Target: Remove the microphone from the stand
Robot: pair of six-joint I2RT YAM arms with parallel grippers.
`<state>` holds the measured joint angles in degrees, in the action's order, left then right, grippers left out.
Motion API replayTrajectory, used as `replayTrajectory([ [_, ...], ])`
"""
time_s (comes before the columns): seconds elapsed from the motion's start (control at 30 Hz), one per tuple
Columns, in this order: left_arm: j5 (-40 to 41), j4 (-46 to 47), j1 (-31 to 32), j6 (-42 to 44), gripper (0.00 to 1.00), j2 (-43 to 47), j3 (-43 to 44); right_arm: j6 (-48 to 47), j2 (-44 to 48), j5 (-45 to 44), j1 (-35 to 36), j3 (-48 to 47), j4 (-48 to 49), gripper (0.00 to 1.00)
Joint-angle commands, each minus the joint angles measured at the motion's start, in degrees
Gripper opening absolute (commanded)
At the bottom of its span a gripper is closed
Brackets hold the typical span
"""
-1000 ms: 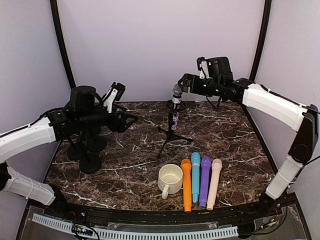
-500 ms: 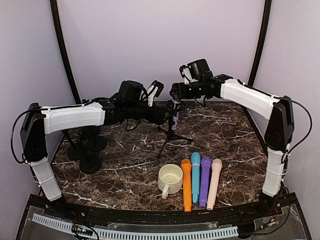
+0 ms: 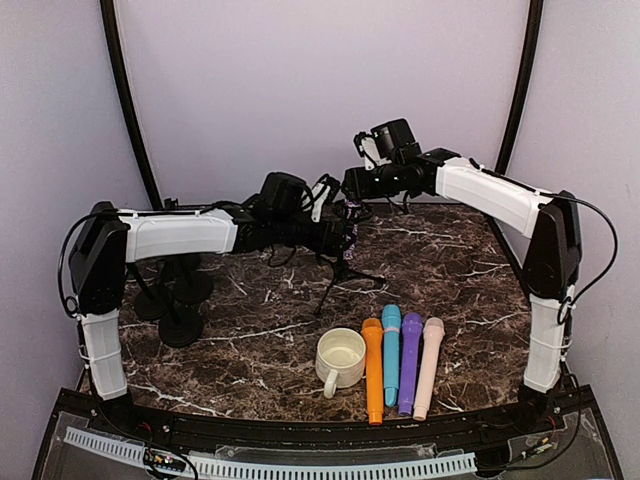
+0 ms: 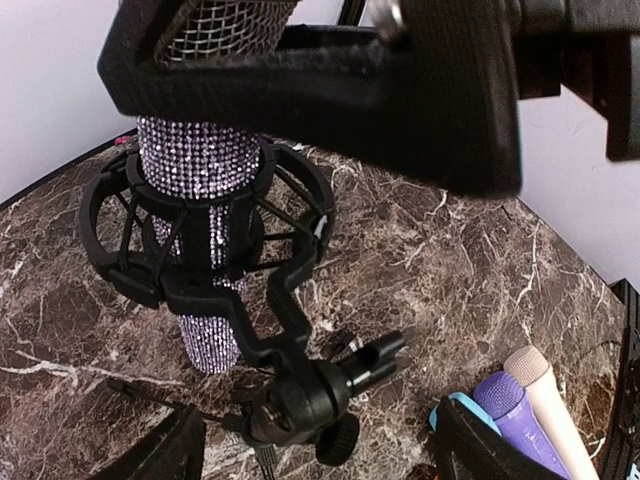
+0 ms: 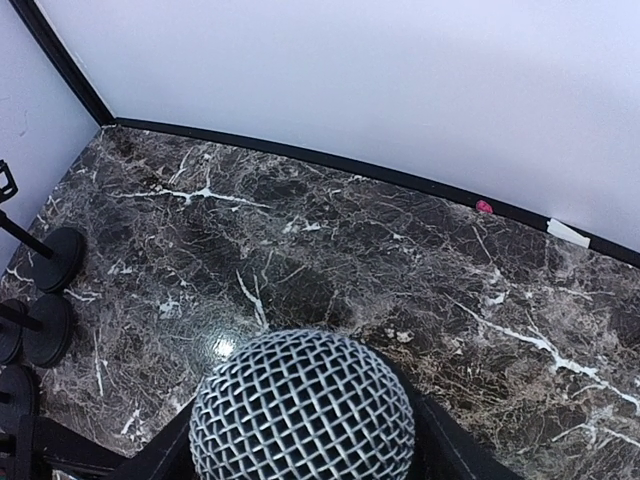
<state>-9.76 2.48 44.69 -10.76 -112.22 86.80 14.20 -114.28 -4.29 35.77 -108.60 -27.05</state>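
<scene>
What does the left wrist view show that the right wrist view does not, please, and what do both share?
Only the left wrist: the glittery microphone seated in its shock mount, plus the purple microphone and pink microphone lying on the marble table. Only the right wrist: round black stand bases. Both: the microphone's mesh head, a pink speck by the wall and that table.

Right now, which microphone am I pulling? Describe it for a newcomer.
On the marble table, find the black tripod stand toward the back centre. The microphone stands upright in its cradle, rhinestone-studded with a silver mesh head; the four plain coloured microphones lie flat up front.
</scene>
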Motion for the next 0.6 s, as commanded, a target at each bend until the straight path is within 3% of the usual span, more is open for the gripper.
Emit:
replayTrajectory([
  [0.0, 1.74, 2.02, 0.4, -0.41, 0.76, -0.46, 1.96, -0.46, -1.18, 0.82, -0.17, -2.3, 1.07, 0.61],
  [0.3, 4.21, 3.03, 0.4, 1.33, 0.54, -2.24, 2.83, -1.35, -1.9, 0.48, -0.17, -2.88, 0.77, 0.5],
  [0.57, 5.34, 2.84, 0.48, 5.01, 0.34, -2.61, 2.91, -1.69, -1.89, -0.06, -0.17, -4.38, -0.16, 0.3],
])
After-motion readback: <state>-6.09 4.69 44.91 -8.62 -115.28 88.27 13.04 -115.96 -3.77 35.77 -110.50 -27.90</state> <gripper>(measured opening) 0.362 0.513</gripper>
